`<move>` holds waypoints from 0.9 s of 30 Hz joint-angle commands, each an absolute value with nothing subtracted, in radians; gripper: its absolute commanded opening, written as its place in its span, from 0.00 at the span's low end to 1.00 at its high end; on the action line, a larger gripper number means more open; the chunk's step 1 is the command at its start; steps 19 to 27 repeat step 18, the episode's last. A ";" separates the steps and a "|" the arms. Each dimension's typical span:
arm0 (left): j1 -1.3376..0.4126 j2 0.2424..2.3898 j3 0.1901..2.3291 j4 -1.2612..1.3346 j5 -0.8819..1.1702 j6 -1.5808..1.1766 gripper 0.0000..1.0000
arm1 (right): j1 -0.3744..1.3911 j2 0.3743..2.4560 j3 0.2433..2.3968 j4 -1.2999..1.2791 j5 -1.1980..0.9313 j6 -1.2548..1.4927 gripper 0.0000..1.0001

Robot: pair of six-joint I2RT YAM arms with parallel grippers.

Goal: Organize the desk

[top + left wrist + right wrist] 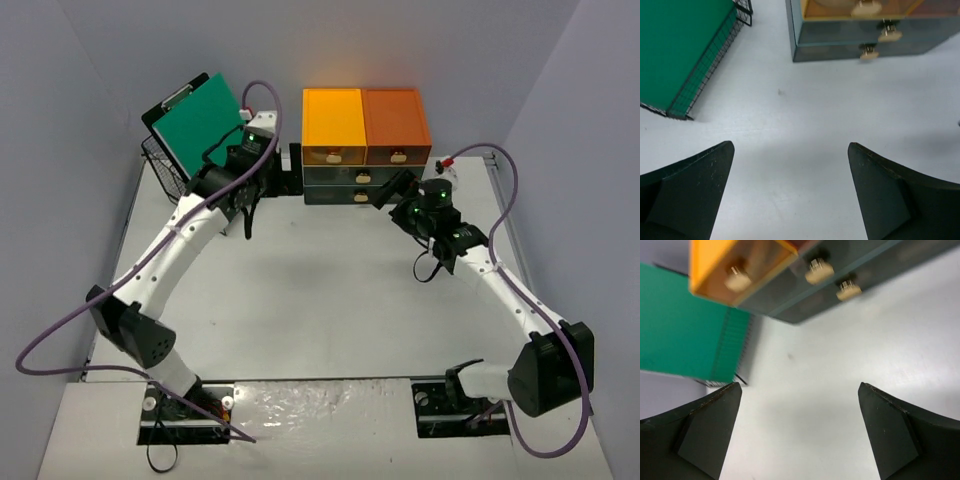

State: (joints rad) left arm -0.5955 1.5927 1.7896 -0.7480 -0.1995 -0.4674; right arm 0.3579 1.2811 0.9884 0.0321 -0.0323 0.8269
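The desk [320, 300], a white tabletop walled in pale grey-blue on three sides, spans the whole view beneath both arms. A drawer unit [365, 140] stands at its far edge, with yellow and orange drawers on top and dark ones below. At far left, a wire basket [165, 175] holds a tilted green clipboard [200, 125]. Left gripper [791, 145] and right gripper [800, 385]: jaws wide, nothing between them, over bare desk near the drawers.

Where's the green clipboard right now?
In the top view the green clipboard stands tilted in the black wire basket at the far-left corner of the desk, left of the drawer unit.
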 commanded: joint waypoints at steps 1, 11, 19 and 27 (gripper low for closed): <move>-0.686 1.446 1.563 -0.800 -0.406 -0.496 0.97 | 0.435 1.223 0.939 -0.193 0.108 0.752 1.00; -0.691 1.205 1.237 -0.910 -0.545 -0.585 0.97 | 0.455 1.137 0.847 -0.289 0.166 0.739 1.00; -0.684 1.215 1.234 -0.908 -0.555 -0.575 0.97 | 0.456 1.155 0.871 -0.302 0.172 0.719 1.00; -0.684 1.215 1.234 -0.908 -0.555 -0.575 0.97 | 0.456 1.155 0.871 -0.302 0.172 0.719 1.00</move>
